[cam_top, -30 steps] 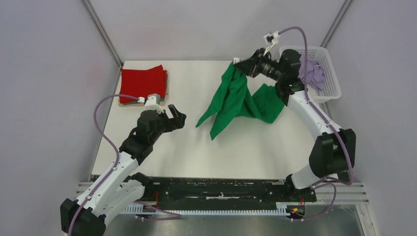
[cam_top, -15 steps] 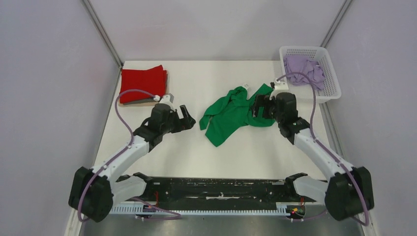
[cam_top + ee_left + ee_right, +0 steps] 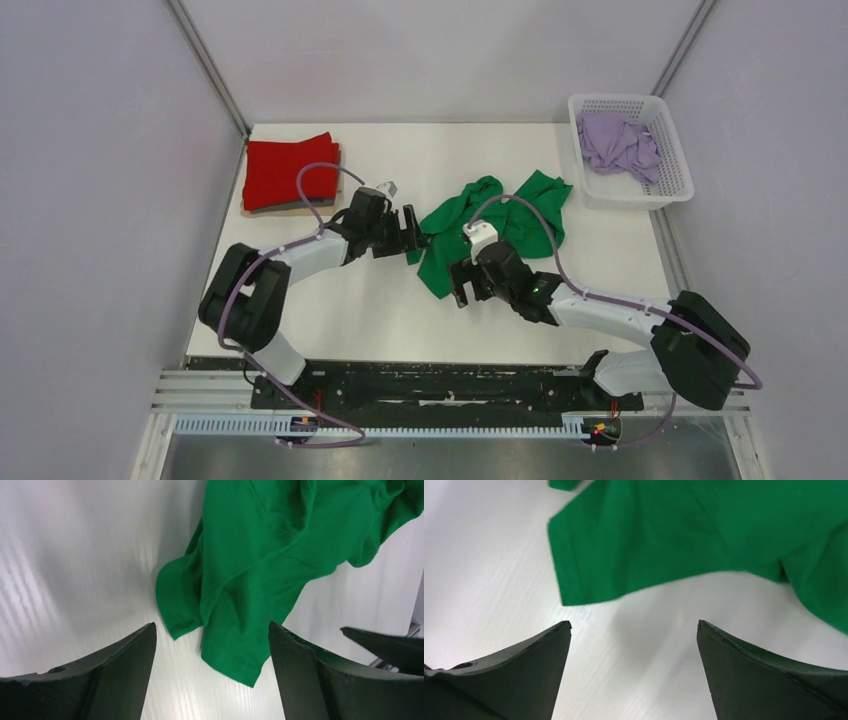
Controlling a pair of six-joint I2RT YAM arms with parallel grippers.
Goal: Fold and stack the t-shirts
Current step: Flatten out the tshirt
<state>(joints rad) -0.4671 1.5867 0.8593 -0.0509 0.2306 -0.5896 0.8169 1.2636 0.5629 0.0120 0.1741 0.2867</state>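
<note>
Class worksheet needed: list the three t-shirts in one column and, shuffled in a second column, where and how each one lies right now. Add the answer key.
Column 1
1. red t-shirt
2. green t-shirt
3. lilac t-shirt

Column 2
A. bunched up inside the white basket
B. folded at the far left corner of the table
C. crumpled in the middle of the table

Pairs: 1-B, 2-C, 3-A

Ahead of the left tool [image 3: 410,228], jaws spread wide, the crumpled green t-shirt [image 3: 492,222] blocks the way; its hem lies between the tips. Bare counter [image 3: 330,300] behind and beside. The right tool [image 3: 462,288], also spread, has shirt edge just ahead, bare counter beneath. Tools near each other.
</note>
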